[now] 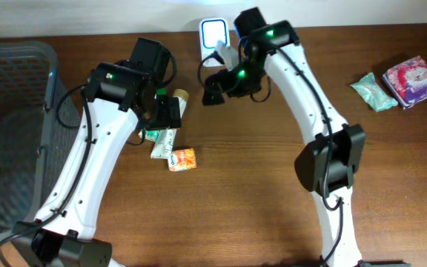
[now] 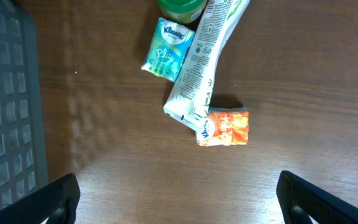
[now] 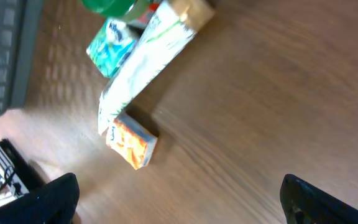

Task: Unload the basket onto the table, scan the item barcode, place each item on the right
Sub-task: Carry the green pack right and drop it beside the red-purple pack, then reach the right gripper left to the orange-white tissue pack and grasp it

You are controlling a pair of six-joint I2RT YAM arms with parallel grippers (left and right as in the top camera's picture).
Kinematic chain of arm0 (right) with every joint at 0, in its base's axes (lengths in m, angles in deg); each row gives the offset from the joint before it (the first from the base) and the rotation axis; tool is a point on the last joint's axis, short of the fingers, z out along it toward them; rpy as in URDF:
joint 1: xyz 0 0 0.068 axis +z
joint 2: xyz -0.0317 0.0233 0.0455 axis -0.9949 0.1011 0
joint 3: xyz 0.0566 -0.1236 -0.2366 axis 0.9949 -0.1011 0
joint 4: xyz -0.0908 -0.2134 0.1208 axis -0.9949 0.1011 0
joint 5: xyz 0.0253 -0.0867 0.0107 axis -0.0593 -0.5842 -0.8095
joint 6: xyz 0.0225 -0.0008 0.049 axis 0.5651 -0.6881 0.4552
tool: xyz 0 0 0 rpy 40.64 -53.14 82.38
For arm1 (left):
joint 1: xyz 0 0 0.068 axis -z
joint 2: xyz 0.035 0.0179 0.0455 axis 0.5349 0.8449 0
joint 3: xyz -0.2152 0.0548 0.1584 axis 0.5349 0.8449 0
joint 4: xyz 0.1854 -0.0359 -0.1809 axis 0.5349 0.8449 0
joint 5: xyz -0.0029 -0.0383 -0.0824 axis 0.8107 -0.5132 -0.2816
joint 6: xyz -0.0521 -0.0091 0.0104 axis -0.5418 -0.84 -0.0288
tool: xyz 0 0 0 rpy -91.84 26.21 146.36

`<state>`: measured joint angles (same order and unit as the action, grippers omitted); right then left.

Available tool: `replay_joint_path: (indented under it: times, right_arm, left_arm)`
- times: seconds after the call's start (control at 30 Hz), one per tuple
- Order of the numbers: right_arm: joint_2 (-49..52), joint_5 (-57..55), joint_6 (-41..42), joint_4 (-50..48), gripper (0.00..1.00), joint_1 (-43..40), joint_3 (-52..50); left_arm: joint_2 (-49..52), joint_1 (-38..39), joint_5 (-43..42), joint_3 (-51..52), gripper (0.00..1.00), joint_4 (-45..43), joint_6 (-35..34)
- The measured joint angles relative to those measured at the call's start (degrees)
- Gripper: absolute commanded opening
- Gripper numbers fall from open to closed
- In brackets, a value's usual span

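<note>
The white tube [image 2: 197, 68] with green print and fine text lies slanted on the wooden counter [image 1: 258, 193], left of centre in the overhead frame. Its crimped lower end touches an orange packet [image 2: 224, 127]. A teal Kleenex tissue pack [image 2: 168, 55] lies just beside it in the upper middle of the left wrist frame. The left tool [image 2: 176, 180] hangs above them, spread wide and holding nothing. The right tool [image 3: 178, 183] is equally wide and empty. The white scanner [image 1: 213, 33] stands at top centre.

green lid [image 2: 180, 7] and far end of white tube [image 2: 197, 68] past the top edge
</note>
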<state>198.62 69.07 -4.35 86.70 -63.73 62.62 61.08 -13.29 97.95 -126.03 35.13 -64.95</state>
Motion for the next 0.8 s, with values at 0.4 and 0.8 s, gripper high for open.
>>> replay_joint_path:
  times: [0.4,0.8]
  right_arm:
    - [0.1,-2.7,0.0,4.2,0.99,0.8,-0.4]
    - [0.1,4.5,0.0,0.9,0.99,1.3,-0.5]
  left_arm:
    - [0.0,0.0,0.0,0.0,0.99,0.0,0.0]
    - [0.0,0.0,0.0,0.0,0.99,0.0,0.0]
